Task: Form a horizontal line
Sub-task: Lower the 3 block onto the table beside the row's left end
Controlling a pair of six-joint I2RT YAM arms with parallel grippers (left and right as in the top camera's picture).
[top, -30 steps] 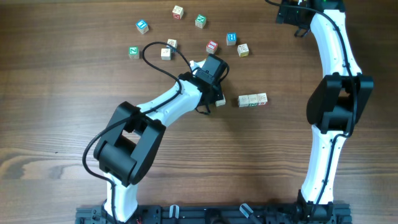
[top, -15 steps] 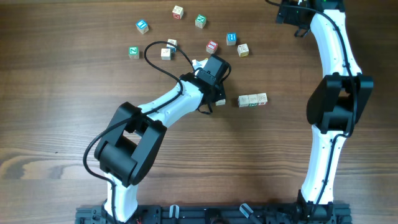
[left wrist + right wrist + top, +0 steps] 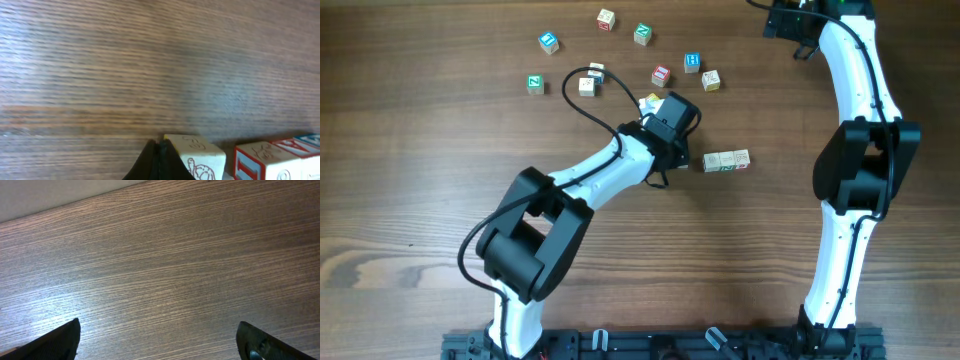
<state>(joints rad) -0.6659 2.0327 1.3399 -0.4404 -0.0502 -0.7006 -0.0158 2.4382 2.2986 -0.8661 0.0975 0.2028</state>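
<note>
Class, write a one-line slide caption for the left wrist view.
Shut left gripper beside a turtle-marked cube, a gap from the red-edged cube.

Dark brown wooden table point(image 3: 400, 150), evenly lit.

The table top fills the overhead view from edge to edge. Its grain runs left to right in long, fine streaks, with a paler swirl of grain point(image 3: 370, 270) towards the table's lower left. The finish is matt with a soft sheen: in the right wrist view a broad bright patch point(image 3: 75, 297) of diffuse light lies on the table. Beyond the table's far edge in that view a plain pale grey surface point(image 3: 45, 197) shows; whether it is wall or floor cannot be told.
</note>
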